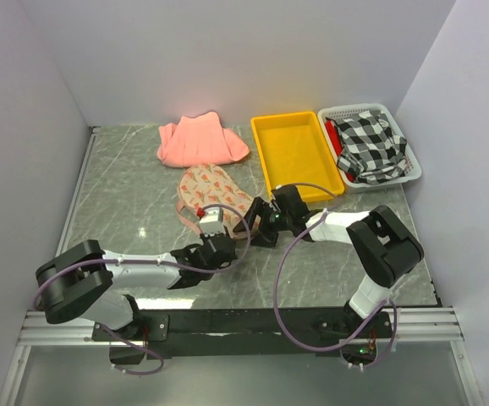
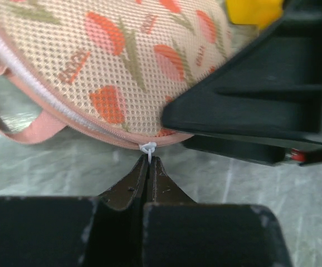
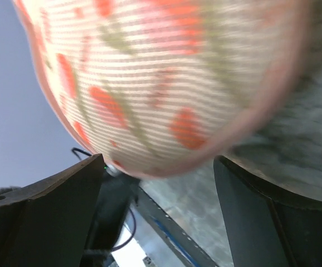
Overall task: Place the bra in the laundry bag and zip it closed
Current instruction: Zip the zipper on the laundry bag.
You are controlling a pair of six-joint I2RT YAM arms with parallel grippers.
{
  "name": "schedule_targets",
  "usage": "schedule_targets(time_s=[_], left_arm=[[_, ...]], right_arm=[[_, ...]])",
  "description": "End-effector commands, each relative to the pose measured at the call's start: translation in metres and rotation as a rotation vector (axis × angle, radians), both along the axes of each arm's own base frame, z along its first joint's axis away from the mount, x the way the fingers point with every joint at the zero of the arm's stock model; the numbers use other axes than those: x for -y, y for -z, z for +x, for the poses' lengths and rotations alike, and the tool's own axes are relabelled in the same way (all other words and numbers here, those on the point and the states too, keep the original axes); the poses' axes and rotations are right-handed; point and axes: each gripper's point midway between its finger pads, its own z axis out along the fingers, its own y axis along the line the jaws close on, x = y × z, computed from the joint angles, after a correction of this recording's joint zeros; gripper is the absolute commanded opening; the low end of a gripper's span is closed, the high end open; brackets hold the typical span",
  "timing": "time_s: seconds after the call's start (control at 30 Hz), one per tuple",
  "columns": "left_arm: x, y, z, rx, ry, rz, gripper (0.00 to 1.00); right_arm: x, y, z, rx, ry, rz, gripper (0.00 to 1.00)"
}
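The laundry bag (image 1: pixel 213 190) lies on the table with its near edge raised, beige mesh with red-orange prints and pink edging. In the left wrist view its near edge (image 2: pixel 122 55) fills the top, with the white zip running along it. My left gripper (image 2: pixel 150 161) is shut on the small white zip pull (image 2: pixel 147 148) at that edge. My right gripper (image 3: pixel 158 183) stands open, and the bag's rounded end (image 3: pixel 161 72) hangs just in front of its jaws without touching either finger. From above, both grippers (image 1: pixel 221 230) (image 1: pixel 260 222) meet at the bag's near right end. The bra's pink strap sticks out of the bag's left side.
A salmon-pink folded cloth (image 1: pixel 200 142) lies at the back. To its right stand a yellow tray (image 1: pixel 295 156) and a white basket (image 1: pixel 411 173) holding a black-and-white checked cloth (image 1: pixel 370 145). Walls close in the left, back and right sides.
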Motion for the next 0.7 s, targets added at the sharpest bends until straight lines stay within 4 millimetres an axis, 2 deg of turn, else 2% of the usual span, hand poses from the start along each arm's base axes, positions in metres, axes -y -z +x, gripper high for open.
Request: schedule_targets(time_s=[0.0, 0.13, 0.33, 0.37, 0.43, 0.5, 0.53, 0.67], left_arm=[[0.031, -0.021, -0.002, 0.032, 0.080, -0.046, 0.01], [0.039, -0.021, -0.009, 0.027, 0.112, -0.051, 0.01], [0.042, -0.021, -0.016, 0.024, 0.132, -0.059, 0.01], [0.043, -0.022, -0.016, 0.025, 0.134, -0.060, 0.01], [0.043, -0.021, -0.016, 0.028, 0.133, -0.057, 0.01], [0.042, -0.022, -0.016, 0.030, 0.130, -0.052, 0.01], [0.041, -0.020, -0.016, 0.030, 0.127, -0.044, 0.01], [0.037, -0.020, -0.015, 0.034, 0.120, -0.033, 0.01]], right_arm=[[-0.019, -0.039, 0.017, 0.090, 0.054, 0.136, 0.87], [-0.026, -0.048, 0.025, 0.106, 0.076, 0.194, 0.84], [-0.030, -0.044, 0.026, 0.076, 0.078, 0.214, 0.60], [-0.028, -0.042, 0.025, 0.075, 0.078, 0.209, 0.53], [-0.028, -0.039, 0.023, 0.070, 0.073, 0.200, 0.48], [-0.026, -0.039, 0.023, 0.078, 0.074, 0.198, 0.36], [-0.026, -0.037, 0.021, 0.075, 0.072, 0.191, 0.26], [-0.027, -0.037, 0.022, 0.078, 0.052, 0.179, 0.11]])
